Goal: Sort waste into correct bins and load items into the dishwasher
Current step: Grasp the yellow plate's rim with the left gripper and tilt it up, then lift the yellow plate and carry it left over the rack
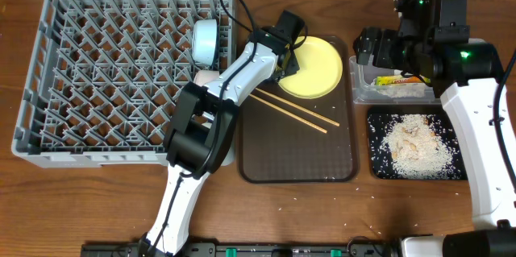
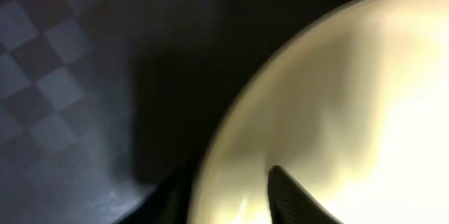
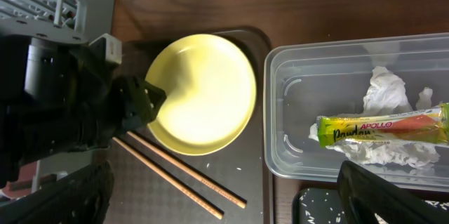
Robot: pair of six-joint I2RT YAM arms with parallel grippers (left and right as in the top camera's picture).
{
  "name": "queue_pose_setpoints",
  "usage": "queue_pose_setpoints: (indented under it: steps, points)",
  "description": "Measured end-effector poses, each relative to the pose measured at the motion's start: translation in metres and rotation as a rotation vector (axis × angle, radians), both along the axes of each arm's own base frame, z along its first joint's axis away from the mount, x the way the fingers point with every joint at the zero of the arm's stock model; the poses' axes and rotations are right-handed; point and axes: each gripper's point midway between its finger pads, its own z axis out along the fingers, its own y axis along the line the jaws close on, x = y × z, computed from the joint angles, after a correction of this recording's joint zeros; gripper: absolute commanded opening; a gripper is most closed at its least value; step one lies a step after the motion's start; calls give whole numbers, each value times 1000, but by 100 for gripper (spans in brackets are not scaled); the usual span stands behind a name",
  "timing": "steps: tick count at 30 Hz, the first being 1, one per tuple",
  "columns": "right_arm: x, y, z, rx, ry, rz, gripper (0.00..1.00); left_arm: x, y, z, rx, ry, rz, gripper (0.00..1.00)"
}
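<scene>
Plate-loading step: left gripper [image 1: 285,59] straddles the yellow plate [image 1: 318,68] rim, grip seemingly unfinished, I cannot tell; right gripper [image 1: 369,47] gapes empty. Next: clamp firmly, lift toward dish rack [image 1: 36,64].

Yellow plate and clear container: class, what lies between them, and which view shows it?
Only a bare edge of the brown tray lies between the yellow plate and the clear container; the right wrist view shows it.

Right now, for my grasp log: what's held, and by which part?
Left end effector straddles the yellow plate's rim; firm hold cannot be told. Right end effector: nothing.
</scene>
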Motion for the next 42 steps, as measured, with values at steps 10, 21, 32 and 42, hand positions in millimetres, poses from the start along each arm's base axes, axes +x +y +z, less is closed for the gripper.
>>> queue_pose_setpoints:
  steps: [10, 21, 32, 42]
  points:
    - [0, 0, 0, 0, 0, 0, 99, -6, -13, -2, -141, 80, -15, 7]
    - [0, 0, 0, 0, 0, 0, 99, -8, -16, 1, -372, 173, -132, 7]
    - [0, 0, 0, 0, 0, 0, 99, 0, 0, 19, -575, 154, -289, 8]
    - [0, 0, 0, 0, 0, 0, 99, 7, 8, 72, -590, 20, -387, 8]
